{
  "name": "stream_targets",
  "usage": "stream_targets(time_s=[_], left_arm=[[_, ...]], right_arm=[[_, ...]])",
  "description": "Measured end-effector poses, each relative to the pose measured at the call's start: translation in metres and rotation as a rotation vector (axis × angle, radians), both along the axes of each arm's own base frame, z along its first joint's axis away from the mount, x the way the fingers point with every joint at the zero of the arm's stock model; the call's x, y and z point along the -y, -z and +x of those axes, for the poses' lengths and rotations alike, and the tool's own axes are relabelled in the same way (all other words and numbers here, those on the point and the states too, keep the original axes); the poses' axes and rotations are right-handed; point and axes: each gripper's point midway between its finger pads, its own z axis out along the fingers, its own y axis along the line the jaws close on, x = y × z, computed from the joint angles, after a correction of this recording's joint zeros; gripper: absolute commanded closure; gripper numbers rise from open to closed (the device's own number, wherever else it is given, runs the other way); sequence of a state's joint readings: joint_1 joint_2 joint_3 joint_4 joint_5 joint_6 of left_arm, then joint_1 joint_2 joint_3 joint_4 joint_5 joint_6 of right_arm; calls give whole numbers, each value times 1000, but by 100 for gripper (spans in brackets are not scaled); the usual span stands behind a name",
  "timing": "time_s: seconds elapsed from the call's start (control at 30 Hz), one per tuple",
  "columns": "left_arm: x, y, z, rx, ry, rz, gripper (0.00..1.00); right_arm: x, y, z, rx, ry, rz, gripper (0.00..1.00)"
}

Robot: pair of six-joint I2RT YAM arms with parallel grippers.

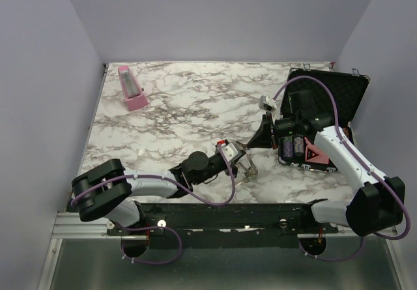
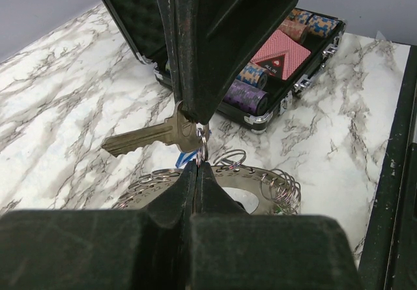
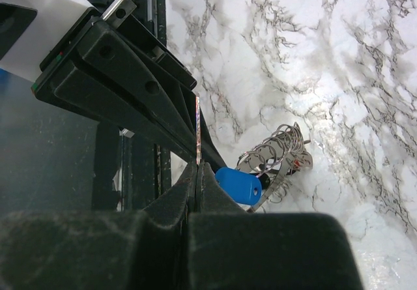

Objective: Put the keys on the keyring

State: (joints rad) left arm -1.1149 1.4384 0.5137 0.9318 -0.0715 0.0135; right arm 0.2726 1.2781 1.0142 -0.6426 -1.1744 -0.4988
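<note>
A silver key (image 2: 153, 137) hangs in the air between both grippers, with a small split ring (image 2: 203, 145) through its head and a blue plastic tag (image 3: 238, 184) beside it. My left gripper (image 2: 197, 165) is shut on that split ring. My right gripper (image 3: 197, 166) comes from above and is shut on the key's head; there the key (image 3: 197, 124) shows edge-on. The keyring (image 2: 260, 180), a flat grey plate with numbered holes and several wire rings on its rim, hangs in the air just below them. It also shows in the right wrist view (image 3: 279, 150) and the top view (image 1: 247, 167).
An open black case (image 1: 326, 101) with poker chips and a red card deck stands at the right, close behind the right gripper (image 1: 259, 140); the left gripper (image 1: 240, 154) is beside it. A pink wedge-shaped object (image 1: 132, 89) stands at the far left. The arms' black base rail (image 1: 228, 215) runs along the near edge.
</note>
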Motion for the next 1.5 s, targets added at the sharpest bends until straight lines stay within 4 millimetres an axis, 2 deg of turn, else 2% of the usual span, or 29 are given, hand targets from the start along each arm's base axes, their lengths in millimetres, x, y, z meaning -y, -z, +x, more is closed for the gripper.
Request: stream_targets(time_s=[0.27,0.77,1.5], left_arm=[[-13,-1,-7,-40,-4,-43,100],[-37,-20,-7,-191,-34,-221,100],[-39,-47,-7,-314,-16,-422,100]], right_arm=[[2,3,-3,-4,-7,-9,100],[3,5,-5,25,-26,-13,99],[3,6,-5,55,-41,-5,99]])
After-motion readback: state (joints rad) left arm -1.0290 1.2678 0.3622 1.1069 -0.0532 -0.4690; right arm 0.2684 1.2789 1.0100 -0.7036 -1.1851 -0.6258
